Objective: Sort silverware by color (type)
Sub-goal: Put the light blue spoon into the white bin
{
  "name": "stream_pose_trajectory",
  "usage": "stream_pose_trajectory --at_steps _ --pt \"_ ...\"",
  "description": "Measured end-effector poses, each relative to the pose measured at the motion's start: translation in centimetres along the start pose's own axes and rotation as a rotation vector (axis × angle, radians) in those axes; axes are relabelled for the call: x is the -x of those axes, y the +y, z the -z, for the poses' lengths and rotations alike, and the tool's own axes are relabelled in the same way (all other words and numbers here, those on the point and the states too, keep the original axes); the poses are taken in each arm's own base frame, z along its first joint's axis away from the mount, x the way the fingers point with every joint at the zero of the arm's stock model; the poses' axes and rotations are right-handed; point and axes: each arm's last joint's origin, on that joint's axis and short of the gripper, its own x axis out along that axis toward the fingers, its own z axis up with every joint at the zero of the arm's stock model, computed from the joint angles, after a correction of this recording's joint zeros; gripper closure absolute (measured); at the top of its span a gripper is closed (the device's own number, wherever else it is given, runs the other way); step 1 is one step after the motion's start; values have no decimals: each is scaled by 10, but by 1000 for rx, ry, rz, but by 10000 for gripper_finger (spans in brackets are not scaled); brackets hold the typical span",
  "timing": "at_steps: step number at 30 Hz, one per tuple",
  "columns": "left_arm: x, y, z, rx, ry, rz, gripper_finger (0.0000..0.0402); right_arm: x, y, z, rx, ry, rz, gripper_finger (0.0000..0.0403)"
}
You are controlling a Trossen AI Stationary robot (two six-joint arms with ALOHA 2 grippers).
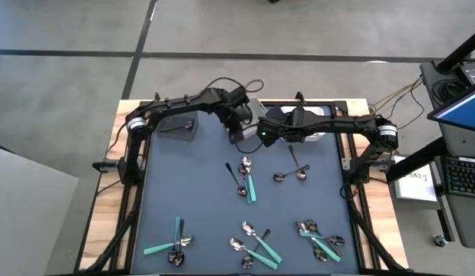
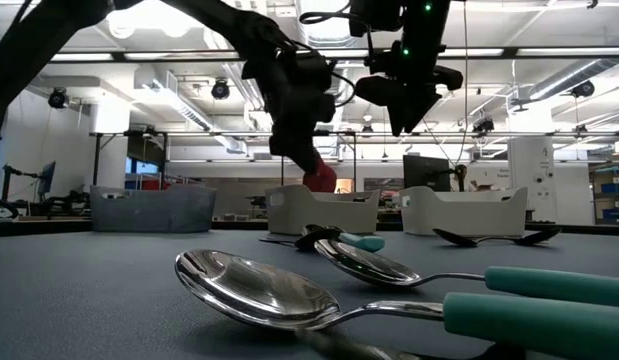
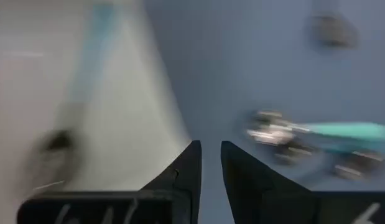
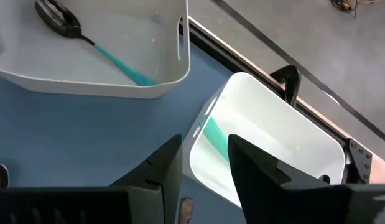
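Observation:
Spoons with teal or dark handles lie in loose groups on the blue mat: one at the middle point(image 1: 246, 178), a pair point(image 1: 291, 175) to its right, and groups along the near edge point(image 1: 176, 241) point(image 1: 256, 245) point(image 1: 321, 239). My left gripper point(image 1: 235, 132) point(image 3: 208, 152) hovers by the far bins, its fingers a narrow gap apart and holding nothing. My right gripper point(image 1: 262, 136) point(image 4: 204, 155) is open above a white bin point(image 4: 285, 130). A teal handle point(image 4: 214, 134) in that bin shows between its fingers. A teal-handled spoon point(image 4: 111, 56) lies in the other white bin point(image 4: 173, 68).
A dark grey bin point(image 1: 176, 126) stands at the far left of the mat, and the two white bins point(image 2: 324, 208) point(image 2: 459, 210) stand along the far edge under the arms. Wooden table edges frame the mat. Bare mat lies between the far bins and the middle utensils.

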Motion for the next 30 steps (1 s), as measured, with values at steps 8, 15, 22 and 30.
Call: stream_pose_trajectory --at_steps 8,15,22,30 --pt "-10 -39 19 -33 209 196 356 0 5 6 -69 45 -47 282" --pt "-18 -77 42 -38 332 223 364 3 26 39 -128 131 -108 282" --pt "-1 -114 62 33 143 93 365 15 55 74 -150 139 -220 282" --pt "39 -146 112 249 -87 -161 365 17 77 93 -210 122 -353 282"
